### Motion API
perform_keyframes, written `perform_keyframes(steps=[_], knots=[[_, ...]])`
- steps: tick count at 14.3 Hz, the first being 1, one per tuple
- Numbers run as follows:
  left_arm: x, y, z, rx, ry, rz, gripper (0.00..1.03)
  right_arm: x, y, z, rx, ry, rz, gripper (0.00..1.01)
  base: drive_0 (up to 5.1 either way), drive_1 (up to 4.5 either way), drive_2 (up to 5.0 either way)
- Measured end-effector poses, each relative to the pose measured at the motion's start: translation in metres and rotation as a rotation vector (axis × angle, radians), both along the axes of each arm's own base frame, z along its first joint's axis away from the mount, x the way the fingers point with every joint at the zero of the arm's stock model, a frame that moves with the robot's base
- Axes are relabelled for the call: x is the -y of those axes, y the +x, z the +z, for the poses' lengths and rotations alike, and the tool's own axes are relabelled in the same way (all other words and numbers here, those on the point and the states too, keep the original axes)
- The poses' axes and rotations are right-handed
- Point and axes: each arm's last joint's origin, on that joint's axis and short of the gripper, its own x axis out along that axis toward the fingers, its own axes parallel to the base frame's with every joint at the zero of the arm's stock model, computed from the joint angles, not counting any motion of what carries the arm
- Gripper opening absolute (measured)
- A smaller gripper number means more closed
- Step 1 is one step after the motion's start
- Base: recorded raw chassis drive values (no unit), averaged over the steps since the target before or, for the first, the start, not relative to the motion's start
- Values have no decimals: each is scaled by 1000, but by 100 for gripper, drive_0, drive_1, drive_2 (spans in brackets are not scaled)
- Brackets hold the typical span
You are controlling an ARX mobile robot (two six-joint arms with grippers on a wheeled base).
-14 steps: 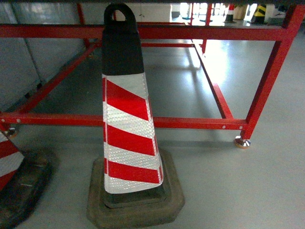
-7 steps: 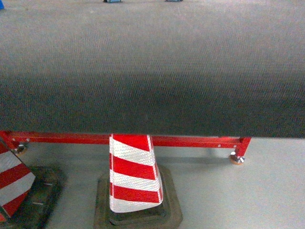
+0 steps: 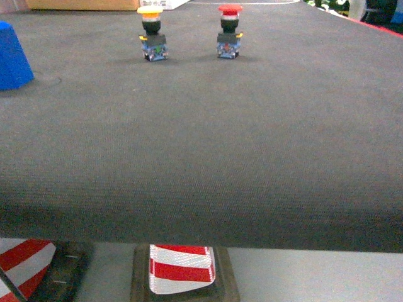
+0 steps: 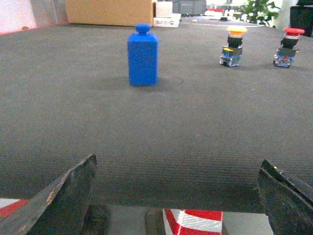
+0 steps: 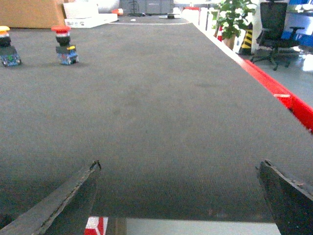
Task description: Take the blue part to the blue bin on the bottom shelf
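The blue part [image 4: 143, 56], a bottle-shaped block with a small knob on top, stands upright on the dark grey table mat [image 4: 161, 122]. It is far ahead of my left gripper [image 4: 177, 164] and slightly to its left. In the head view the blue part [image 3: 12, 56] is cut off by the left edge. My left gripper is open and holds nothing, level with the table's near edge. My right gripper [image 5: 179, 164] is also open and holds nothing at the near edge. Neither gripper shows in the head view. The blue bin and the bottom shelf are out of view.
A yellow-capped push button [image 3: 153, 34] and a red-capped push button [image 3: 229, 31] stand around the middle of the mat. A red-and-white traffic cone [image 3: 181, 267] stands on the floor below the near edge. A cardboard box [image 4: 110, 12] sits behind. The table's red rim [image 5: 288, 103] runs on the right.
The head view has risen from the red table frame and cone below the table to above the table top, so the mat, the buttons and the blue part now show.
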Motion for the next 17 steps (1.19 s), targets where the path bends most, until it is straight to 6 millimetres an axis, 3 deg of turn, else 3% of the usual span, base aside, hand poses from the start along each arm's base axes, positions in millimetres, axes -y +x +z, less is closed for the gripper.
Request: perform_keyframes(steps=[14, 15, 17], knots=[[0, 0, 0, 0, 0, 0, 98, 0, 0, 0, 0, 0, 0, 98, 0, 0, 0], [2, 2, -2, -174, -37, 36, 98, 0, 0, 0, -1, 0, 0, 98, 0, 0, 0], [8, 47, 16, -240, -121, 66, 98, 0, 0, 0, -1, 0, 0, 98, 0, 0, 0]])
